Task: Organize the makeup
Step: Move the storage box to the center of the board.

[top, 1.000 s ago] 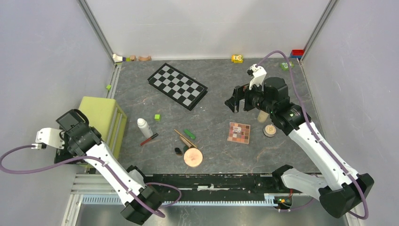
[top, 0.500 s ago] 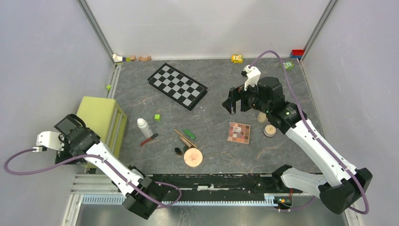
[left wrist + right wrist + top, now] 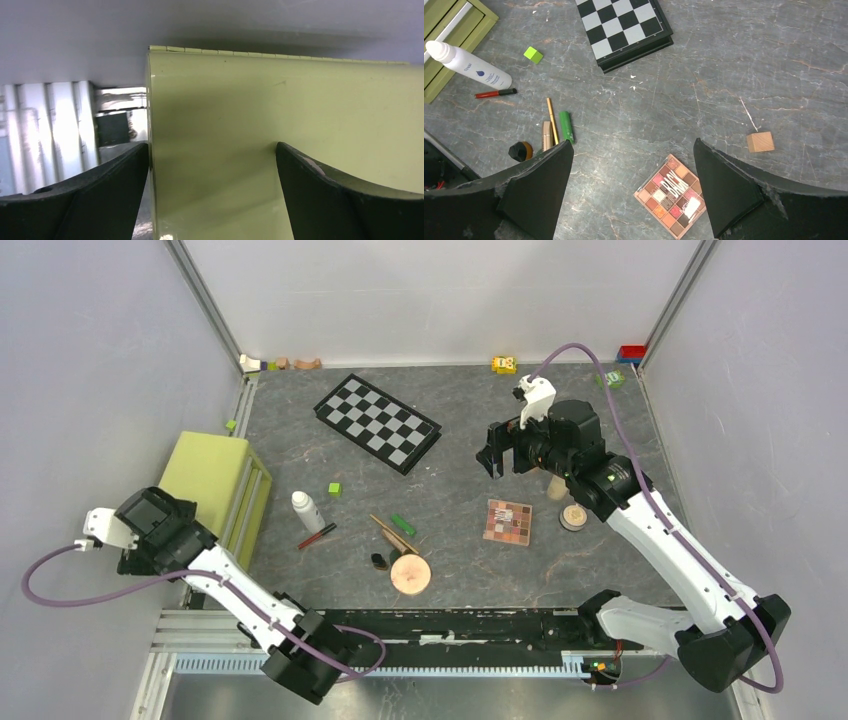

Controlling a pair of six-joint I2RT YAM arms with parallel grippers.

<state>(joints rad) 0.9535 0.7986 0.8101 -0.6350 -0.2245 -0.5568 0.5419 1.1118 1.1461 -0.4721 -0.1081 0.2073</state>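
Below my right claw (image 3: pixel 634 150), its jaws spread wide, I have bare bench (image 3: pixel 734 65) between the chequered board (image 3: pixel 624 22) and the eyeshadow palette (image 3: pixel 671 195); only a wooden cube (image 3: pixel 760 141) sits out there, apart from both. Toward the white bottle (image 3: pixel 469 65) it gets crowded: red pencil (image 3: pixel 495 93), green tube (image 3: pixel 567 126) and black brush (image 3: pixel 520 150) lie near one another. My left claw (image 3: pixel 212 150) faces the green box (image 3: pixel 280 100) straight ahead, wall (image 3: pixel 200 25) just behind it; a narrow strip of metal rail (image 3: pixel 50 125) shows beside the box.

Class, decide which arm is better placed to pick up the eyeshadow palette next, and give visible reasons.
Right, likely. The right fingers are open above the table with the eyeshadow palette showing between them. The left fingers face the green drawer box, off at the table's left side.
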